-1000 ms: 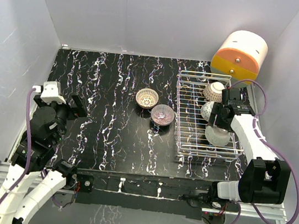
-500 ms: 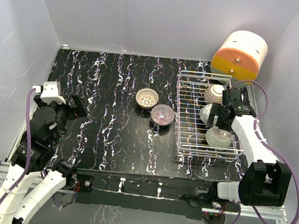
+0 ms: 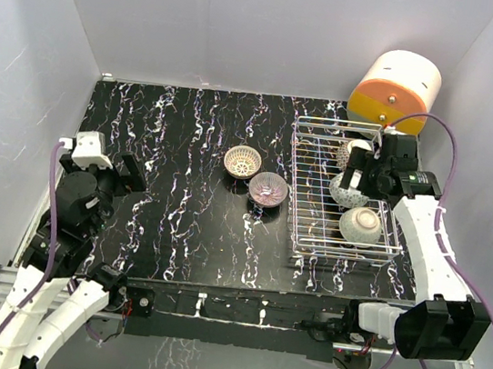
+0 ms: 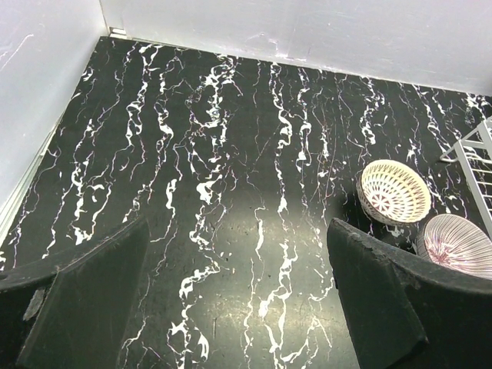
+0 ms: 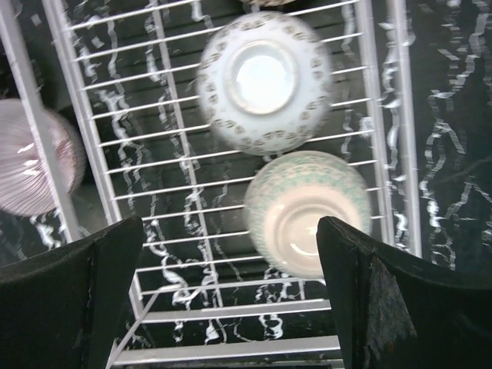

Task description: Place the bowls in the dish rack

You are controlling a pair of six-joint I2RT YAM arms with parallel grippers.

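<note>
Change: the right arm is lifting off the near bowl [image 3: 345, 191] and swinging toward the far end of the dish rack [image 3: 313, 185] – the left arm is barely shifting.
Right gripper [image 3: 363, 172]: hanging above the rack, fingers spread wide, holding nothing.
Left gripper [image 4: 238, 300]: waiting at the left side of the table [image 3: 170, 137], jaws wide apart and empty.
Loaded: three bowls are sitting in the rack along its right side, the near bowl [image 3: 360, 225] and the middle bowl upside down, foot rings showing; the far bowl [image 3: 354, 148] is partly hidden by the gripper.
Outstanding: the lattice bowl [image 3: 242, 160] and the purplish bowl [image 3: 268, 188] are resting upright on the table just left of the rack, close together – by my reckoning three of five done.
Materials: the bowls are looking like glazed ceramic, round, patterned, pale underneath; the rack is thin silver wire in an open grid with low sides; the tabletop is black with white veining.
Bystander: an orange-and-cream cylinder [image 3: 396, 88] is standing behind the rack.
</note>
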